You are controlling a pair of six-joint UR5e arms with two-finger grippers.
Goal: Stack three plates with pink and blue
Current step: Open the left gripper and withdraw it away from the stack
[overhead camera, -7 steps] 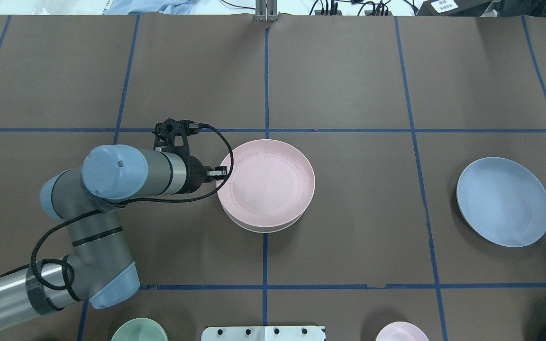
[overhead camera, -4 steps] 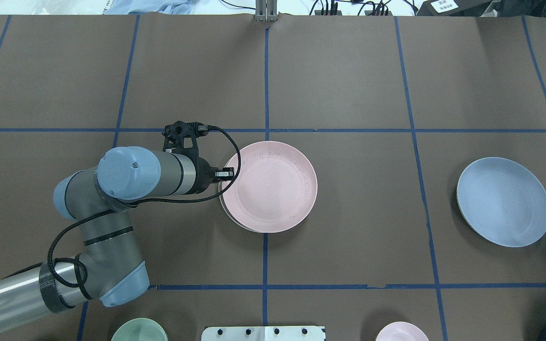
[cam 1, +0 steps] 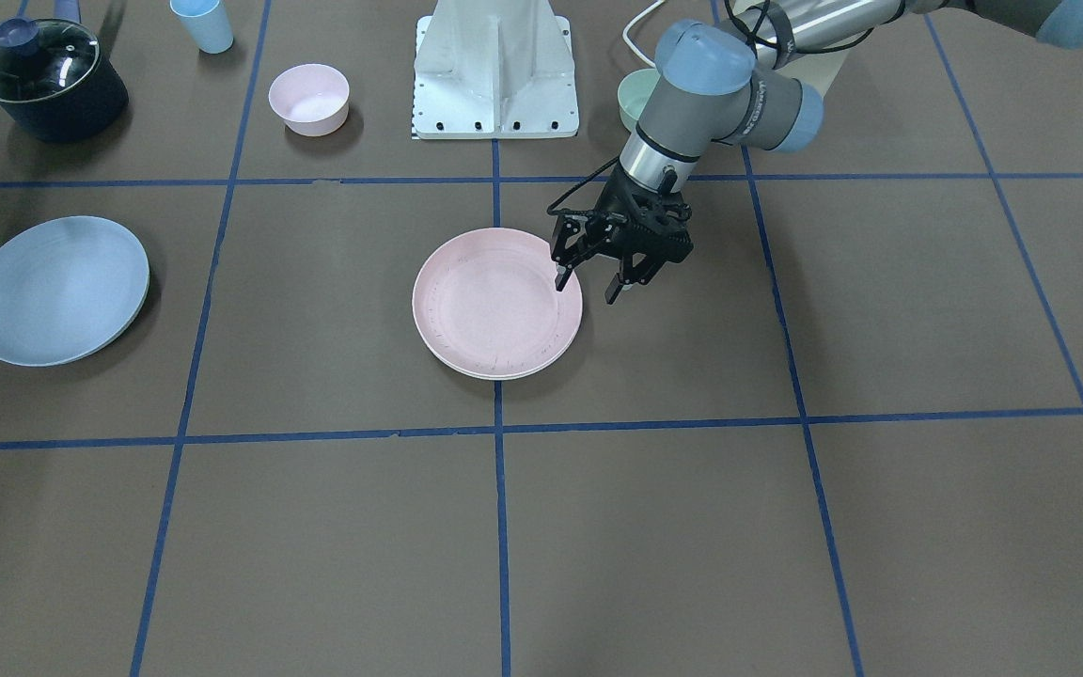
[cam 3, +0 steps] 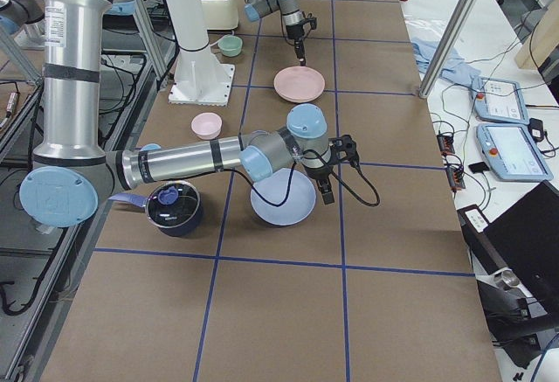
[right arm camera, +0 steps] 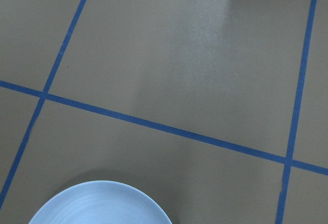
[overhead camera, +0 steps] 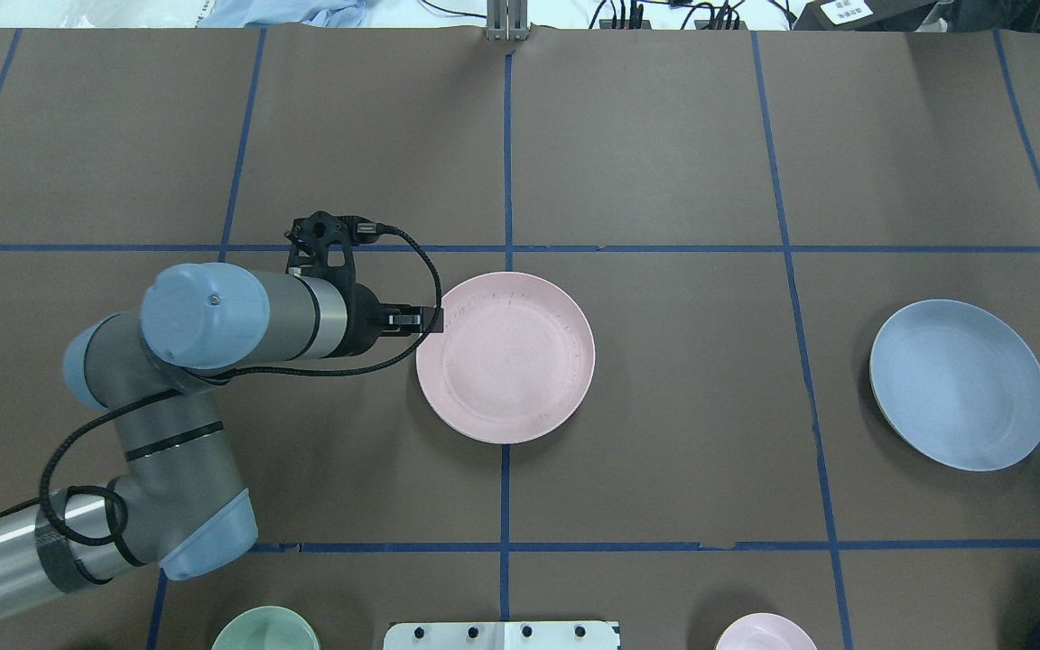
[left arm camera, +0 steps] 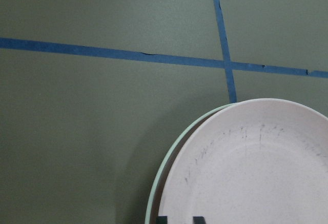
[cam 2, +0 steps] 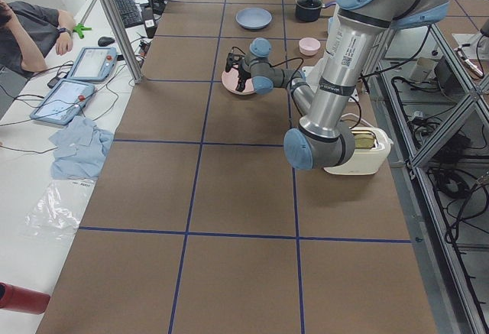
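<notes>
the pink plate (cam 1: 496,301) sits near the middle of the counter (cam 1: 786,527), beside a crossing of blue tape lines (cam 1: 501,428). it is round, shallow and matte, with a raised rim and faint dark scuff marks around the inside of that rim. it rests on top of the cream-white plate (left arm camera: 150,208). only a thin pale crescent of that lower plate shows past the pink edge, so the two are nested almost evenly.

the left hand (cam 1: 588,287) hangs at the edge of this pair on the robot's left side, pointing down. it is released, its two dark fingers spread and grasping nothing. one finger lines up with the pink rim and the other is over bare counter just outside it. i cannot tell whether the inner finger touches the rim.

the blue plate (cam 1: 57,290) lies alone on the counter, well apart from the stack, out toward the robot's right. it has the same shape as the others, light blue, with soft rings in its surface. the right hand (cam 3: 327,195) is by that plate's edge in the side view. its wrist camera shows only a slice of blue rim and tape lines, so i cannot tell if it is released or clenched.

near the robot's base stand a small pink bowl (cam 1: 308,97), a green bowl (cam 1: 634,92) and a dark lidded pot (cam 1: 48,80).
</notes>
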